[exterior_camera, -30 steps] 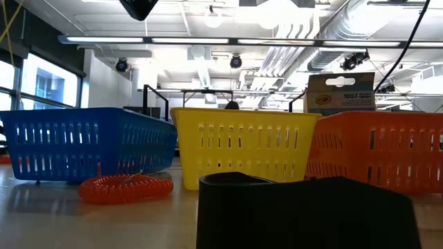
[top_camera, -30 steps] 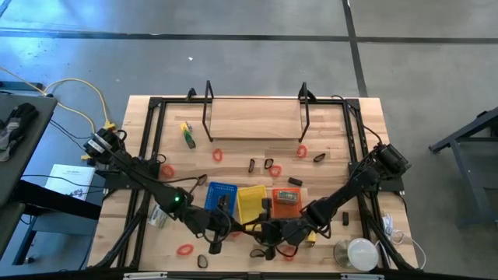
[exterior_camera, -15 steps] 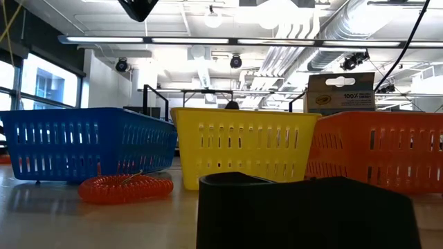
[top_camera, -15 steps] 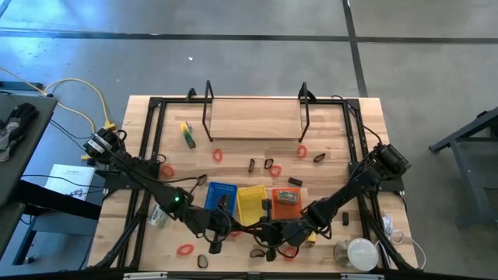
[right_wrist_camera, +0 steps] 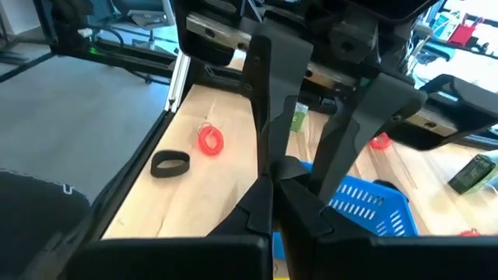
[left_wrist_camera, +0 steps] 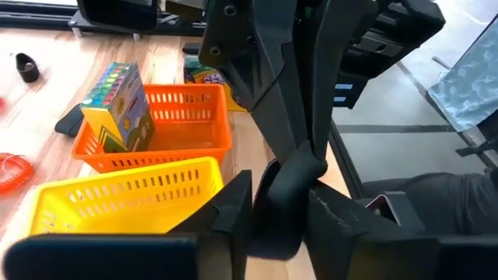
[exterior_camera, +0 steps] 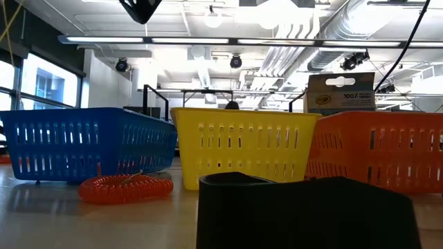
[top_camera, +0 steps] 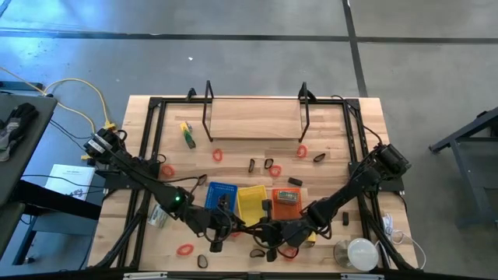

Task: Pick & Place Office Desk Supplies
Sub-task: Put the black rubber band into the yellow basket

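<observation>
My two grippers meet above the table's near middle, just in front of the yellow tray (top_camera: 250, 201). My right gripper (top_camera: 254, 229) is shut on a small black piece (left_wrist_camera: 277, 208). My left gripper (top_camera: 236, 227) faces it, open, with one finger (left_wrist_camera: 233, 211) on either side of the same piece. Loose supplies lie about the table: red loops (top_camera: 167, 169) (top_camera: 184, 250), black loops and clips (top_camera: 268, 164) (top_camera: 202, 261), and a green and yellow box. The low view shows neither gripper's fingers. My right gripper pinches the black piece's upper end (left_wrist_camera: 302, 169) between its two fingers, which slant down onto it from the table's right side. The piece is clear of the table. My left gripper's fingers flank the piece's lower part; I cannot tell whether they touch it.
Blue (top_camera: 222, 194), yellow and orange (top_camera: 285, 201) trays stand side by side behind the grippers; the orange one holds a colourful box (left_wrist_camera: 117, 101). A red coil (exterior_camera: 124, 187) lies before the blue tray. A round white object (top_camera: 362, 253) sits near right, a black wire rack (top_camera: 257, 117) far centre.
</observation>
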